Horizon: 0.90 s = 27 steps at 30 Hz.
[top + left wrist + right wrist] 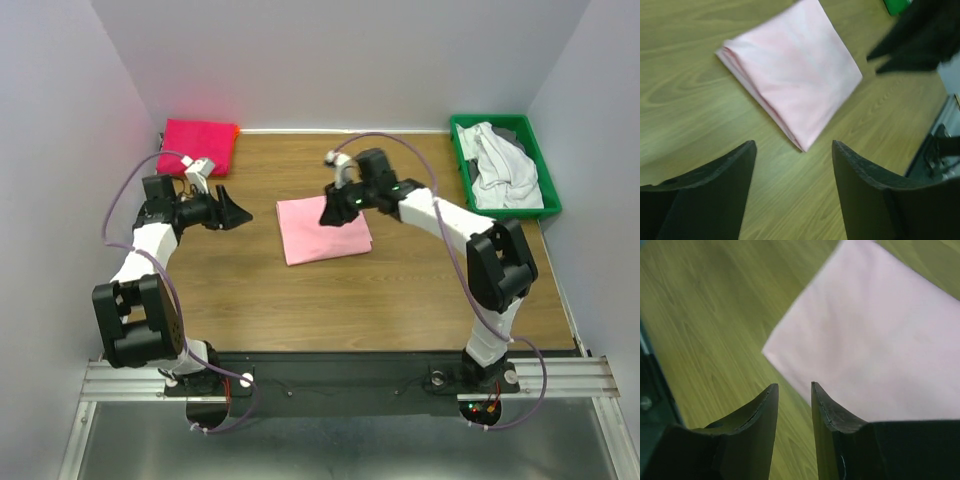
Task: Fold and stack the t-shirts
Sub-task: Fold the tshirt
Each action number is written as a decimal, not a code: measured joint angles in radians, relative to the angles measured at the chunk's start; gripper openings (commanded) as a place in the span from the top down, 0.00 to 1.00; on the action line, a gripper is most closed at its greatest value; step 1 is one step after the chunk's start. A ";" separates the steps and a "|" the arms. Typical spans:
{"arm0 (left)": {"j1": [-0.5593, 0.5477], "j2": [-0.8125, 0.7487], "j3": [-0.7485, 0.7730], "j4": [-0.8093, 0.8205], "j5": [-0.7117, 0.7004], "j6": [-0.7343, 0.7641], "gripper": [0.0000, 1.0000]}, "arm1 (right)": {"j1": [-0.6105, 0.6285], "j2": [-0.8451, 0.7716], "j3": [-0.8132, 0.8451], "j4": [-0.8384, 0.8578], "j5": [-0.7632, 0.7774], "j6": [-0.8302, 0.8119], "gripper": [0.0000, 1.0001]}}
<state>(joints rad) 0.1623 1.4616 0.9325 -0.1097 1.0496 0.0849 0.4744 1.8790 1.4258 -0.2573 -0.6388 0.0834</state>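
A pale pink t-shirt (322, 232), folded to a rectangle, lies flat in the middle of the wooden table. It also shows in the left wrist view (795, 75) and the right wrist view (880, 340). My left gripper (243, 214) is open and empty, a little to the left of the shirt, pointing at its corner (792, 145). My right gripper (332, 214) hovers over the shirt's far edge, its jaws a narrow gap apart with nothing between them (794, 386). A folded magenta t-shirt (200, 146) lies at the back left.
A green bin (459, 158) at the back right holds crumpled white t-shirts (505, 172). White walls close in the table on the left, back and right. The right gripper (920, 40) shows as a dark shape in the left wrist view.
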 measured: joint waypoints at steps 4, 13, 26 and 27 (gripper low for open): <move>0.060 -0.051 0.011 0.014 -0.085 -0.068 0.21 | 0.230 -0.017 0.013 0.001 0.192 -0.143 0.62; 0.099 -0.052 0.020 -0.012 -0.220 -0.100 0.04 | 0.435 0.166 0.071 -0.027 0.490 -0.329 0.60; 0.099 -0.037 -0.031 0.021 -0.256 -0.121 0.05 | 0.442 0.246 0.101 -0.019 0.567 -0.385 0.71; 0.099 -0.032 -0.039 0.030 -0.259 -0.128 0.06 | 0.442 0.247 0.101 -0.018 0.568 -0.386 0.70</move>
<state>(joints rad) 0.2611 1.4300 0.8936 -0.0795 0.7902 -0.0429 0.9161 2.1258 1.5269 -0.2749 -0.0704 -0.3027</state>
